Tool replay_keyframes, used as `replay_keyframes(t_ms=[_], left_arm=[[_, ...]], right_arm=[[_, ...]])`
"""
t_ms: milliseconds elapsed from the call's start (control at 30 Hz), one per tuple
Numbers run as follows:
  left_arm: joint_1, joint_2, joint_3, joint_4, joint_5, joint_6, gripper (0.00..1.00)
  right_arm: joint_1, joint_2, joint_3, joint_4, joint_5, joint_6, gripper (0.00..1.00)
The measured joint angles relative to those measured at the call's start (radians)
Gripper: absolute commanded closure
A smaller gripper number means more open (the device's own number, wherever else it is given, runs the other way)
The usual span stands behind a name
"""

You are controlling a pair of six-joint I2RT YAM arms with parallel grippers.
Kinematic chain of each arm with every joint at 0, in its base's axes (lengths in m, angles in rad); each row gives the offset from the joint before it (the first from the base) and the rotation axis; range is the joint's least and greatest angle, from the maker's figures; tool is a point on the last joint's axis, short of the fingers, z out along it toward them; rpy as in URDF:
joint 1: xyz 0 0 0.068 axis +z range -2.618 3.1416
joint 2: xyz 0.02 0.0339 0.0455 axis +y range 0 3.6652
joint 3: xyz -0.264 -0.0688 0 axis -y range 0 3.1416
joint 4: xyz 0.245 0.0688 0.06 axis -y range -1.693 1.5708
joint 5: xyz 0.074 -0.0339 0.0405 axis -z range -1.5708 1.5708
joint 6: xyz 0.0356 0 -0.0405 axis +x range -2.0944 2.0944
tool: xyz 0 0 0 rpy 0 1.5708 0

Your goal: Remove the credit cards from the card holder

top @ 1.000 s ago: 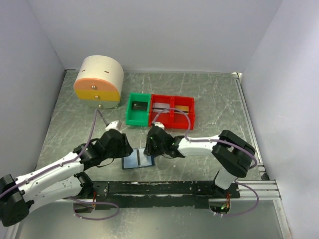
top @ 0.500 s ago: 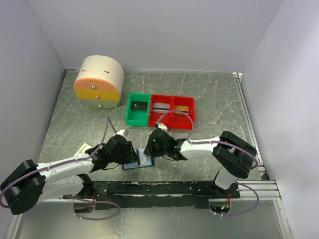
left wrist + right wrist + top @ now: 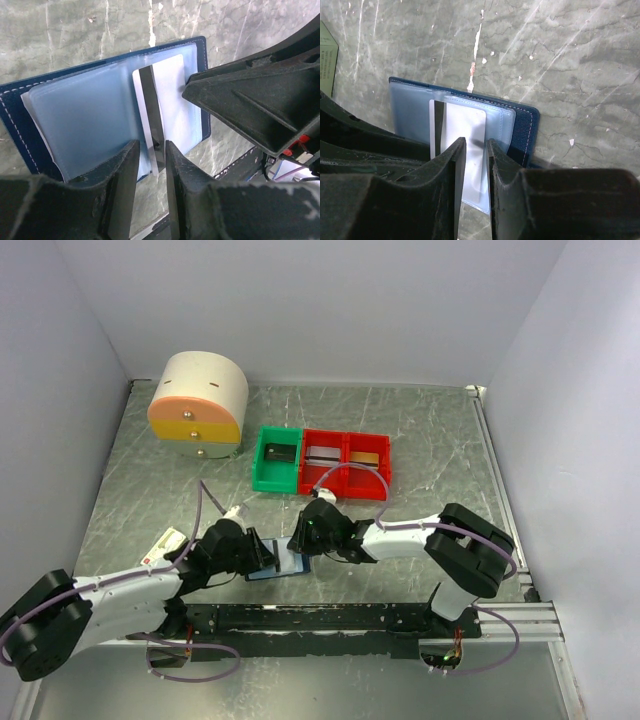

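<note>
We are hovering the left hand [image 3: 150, 150] at nine o'clock and the right hand [image 3: 475, 145] at three, both narrowly parted, over the pale grey plastic card [image 3: 177, 95] in the navy bifold holder [image 3: 15, 115].

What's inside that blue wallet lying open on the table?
Inside the card holder are cloudy plastic sleeves, with one pale credit card partly slid out. Whether more cards sit deeper in the sleeves is hidden.

The right end effector [image 3: 476, 147], jaws narrowly apart, sits over a pale card [image 3: 465, 120] on the open card holder [image 3: 522, 132]
</note>
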Motion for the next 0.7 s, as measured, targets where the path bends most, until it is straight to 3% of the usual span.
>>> replay_keyframes(t_ms=[300, 700], left_arm=[[0.089, -0.037, -0.072, 0.095, 0.113, -0.063, 0.65], [0.127, 0.008, -0.117, 0.224, 0.204, -0.138, 0.80]], right_arm=[[0.000, 0.000, 0.000, 0.000, 0.000, 0.001, 0.76], [0.000, -0.002, -0.008, 0.012, -0.001, 0.004, 0.76]])
